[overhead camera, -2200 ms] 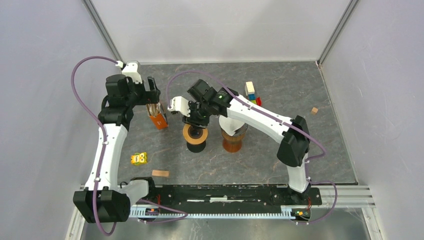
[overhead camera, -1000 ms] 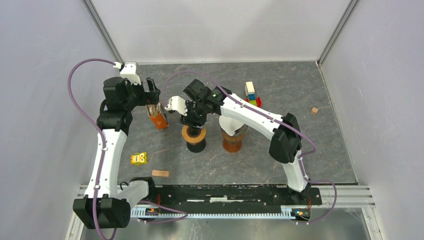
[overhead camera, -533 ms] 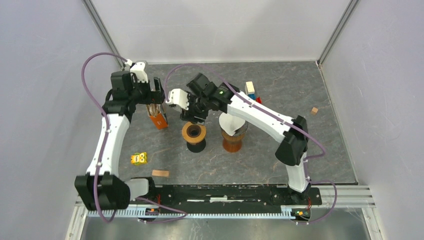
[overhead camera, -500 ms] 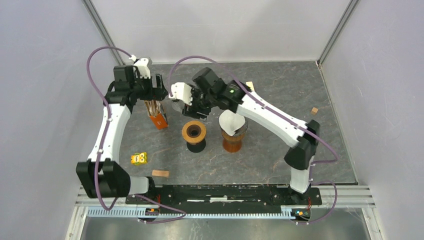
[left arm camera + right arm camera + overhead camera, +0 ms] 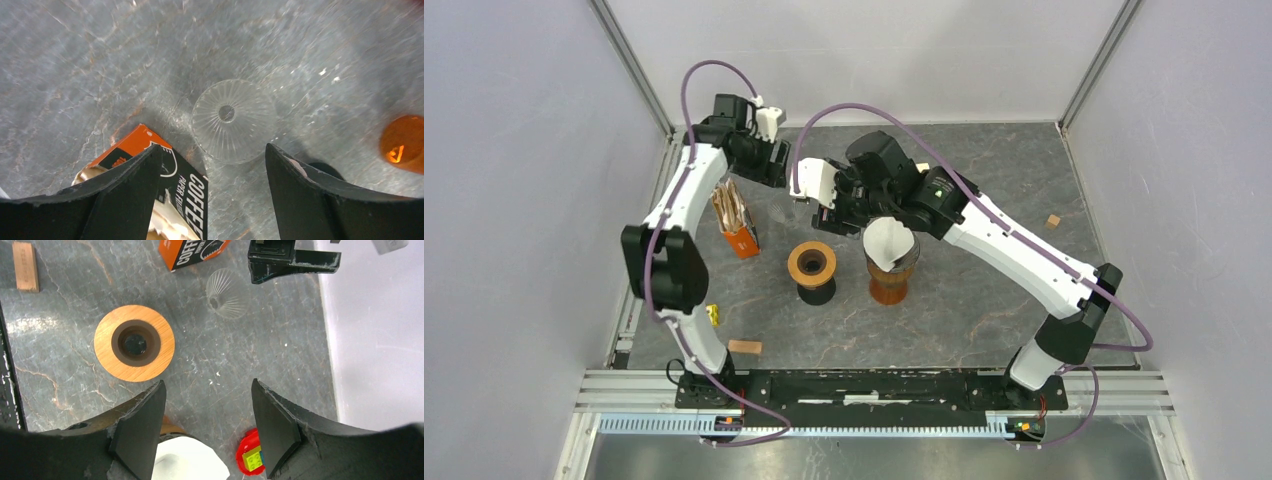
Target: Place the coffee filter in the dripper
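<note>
Left gripper point(image 5: 214, 147) spread and empty over the clear glass dripper point(image 5: 232, 120), which sits just beside the orange filter box point(image 5: 742, 240) near the table's point(image 5: 984, 200) far-left corner, brown filters point(image 5: 729, 205) sticking out of it. Wood-ringed stand point(image 5: 812, 264) sits mid-table. Right gripper point(image 5: 207, 382) spread, empty; white paper cone point(image 5: 890, 241), probably a filter, sits in the amber vessel point(image 5: 889, 287) beside the stand.

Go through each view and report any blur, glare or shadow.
Top external: evenly lit and mostly sharp, but the left arm is motion-blurred, with only soft shadows on the table. Left wrist: the glass dripper is crisp, the table looks softer toward the top corners, and the dark fingers show no detail. Right wrist: sharp, with a pale sheen on the table left of the wooden stand.
</note>
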Tool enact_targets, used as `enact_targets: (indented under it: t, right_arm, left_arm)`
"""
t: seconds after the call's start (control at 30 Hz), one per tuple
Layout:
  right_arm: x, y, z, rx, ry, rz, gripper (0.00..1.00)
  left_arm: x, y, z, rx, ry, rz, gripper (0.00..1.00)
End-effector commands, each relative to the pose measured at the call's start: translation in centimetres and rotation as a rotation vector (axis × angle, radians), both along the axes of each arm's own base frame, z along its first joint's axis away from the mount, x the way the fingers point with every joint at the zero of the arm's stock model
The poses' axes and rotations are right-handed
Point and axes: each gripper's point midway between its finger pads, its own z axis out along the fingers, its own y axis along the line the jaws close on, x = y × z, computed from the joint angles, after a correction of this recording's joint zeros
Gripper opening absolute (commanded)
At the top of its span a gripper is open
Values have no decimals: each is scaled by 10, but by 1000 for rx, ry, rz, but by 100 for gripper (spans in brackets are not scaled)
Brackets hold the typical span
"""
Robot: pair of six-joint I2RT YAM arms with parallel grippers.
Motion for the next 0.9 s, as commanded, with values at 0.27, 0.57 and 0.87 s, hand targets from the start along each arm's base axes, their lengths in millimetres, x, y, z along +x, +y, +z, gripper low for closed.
enact_targets:
  t: [0.27,0.57,0.87]
  right_arm:
    - [-2,-10,-7,-7,-17,-1,68]
    - [-3,-8,-14,-20,-3,6,67]
    - [-3,-8,-17,-27,2,10,66]
  left_arm:
    - [-4,8,-77,106,232,-62,71]
    - [0,3,-105,85,284,-41,51]
    - [7,-4,-99,45,269,-21,24]
